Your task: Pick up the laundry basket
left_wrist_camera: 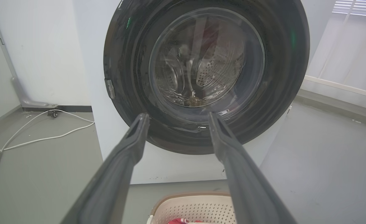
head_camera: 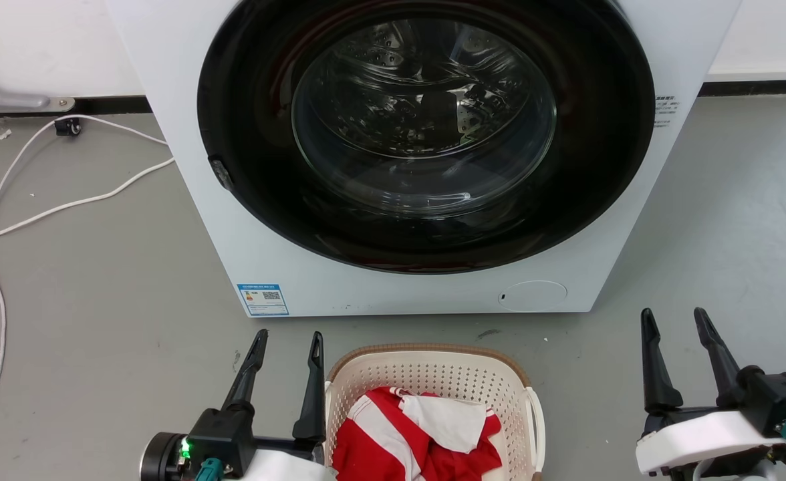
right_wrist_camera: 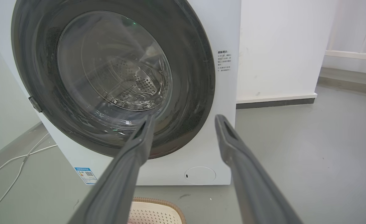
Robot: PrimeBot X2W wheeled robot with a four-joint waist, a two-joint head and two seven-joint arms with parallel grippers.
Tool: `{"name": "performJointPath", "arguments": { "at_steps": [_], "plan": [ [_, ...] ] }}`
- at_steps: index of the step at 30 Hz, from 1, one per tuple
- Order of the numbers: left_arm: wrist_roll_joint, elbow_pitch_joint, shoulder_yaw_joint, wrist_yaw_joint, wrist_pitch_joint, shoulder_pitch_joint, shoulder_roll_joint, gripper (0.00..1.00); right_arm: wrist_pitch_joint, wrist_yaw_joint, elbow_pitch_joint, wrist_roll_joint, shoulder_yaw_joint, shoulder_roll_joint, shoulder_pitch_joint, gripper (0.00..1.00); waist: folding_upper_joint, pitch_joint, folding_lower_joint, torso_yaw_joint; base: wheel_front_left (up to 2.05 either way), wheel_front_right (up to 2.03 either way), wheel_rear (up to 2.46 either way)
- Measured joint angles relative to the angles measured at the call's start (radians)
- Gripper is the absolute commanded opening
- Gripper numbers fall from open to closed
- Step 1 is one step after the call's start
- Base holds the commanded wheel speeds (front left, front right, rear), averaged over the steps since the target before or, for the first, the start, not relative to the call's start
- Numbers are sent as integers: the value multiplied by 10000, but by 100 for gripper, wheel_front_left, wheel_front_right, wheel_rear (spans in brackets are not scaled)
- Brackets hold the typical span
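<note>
Left gripper (head_camera: 288, 335) hangs just beside the left wall of the laundry basket (head_camera: 433, 377), right gripper (head_camera: 672, 312) well apart on the other side, both sets of fingers spread and empty; the basket sits on the floor before the washing machine (head_camera: 379, 294). Best to bring the right in toward the white handle (head_camera: 537, 414), then lift level (the red-and-white garment (head_camera: 379, 434) adds weight)

Bare laundry area of a plain room. A white front-loading washing machine (head_camera: 393, 294) with a round dark glass door stands on the grey floor (head_camera: 85, 300) ahead of the jaws, against white walls (head_camera: 32, 40). Between the two pairs of jaws, a laundry basket (head_camera: 433, 374) holds red and white cloth (head_camera: 393, 434).
</note>
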Motion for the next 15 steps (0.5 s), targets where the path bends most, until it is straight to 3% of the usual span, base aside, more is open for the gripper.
{"name": "performJointPath", "arguments": {
  "at_steps": [6, 15],
  "plan": [
    [347, 167, 458, -652, -107, 143, -259, 100, -119, 0, 102, -339, 56, 0, 0, 100, 0, -27, 0, -5, 0, 0, 0],
    [861, 395, 688, -1032, -188, 216, -368, 100, -201, 0, 155, -623, 146, 0, -1, 100, 0, -48, 0, -37, 0, 0, 0]
  ]
}}
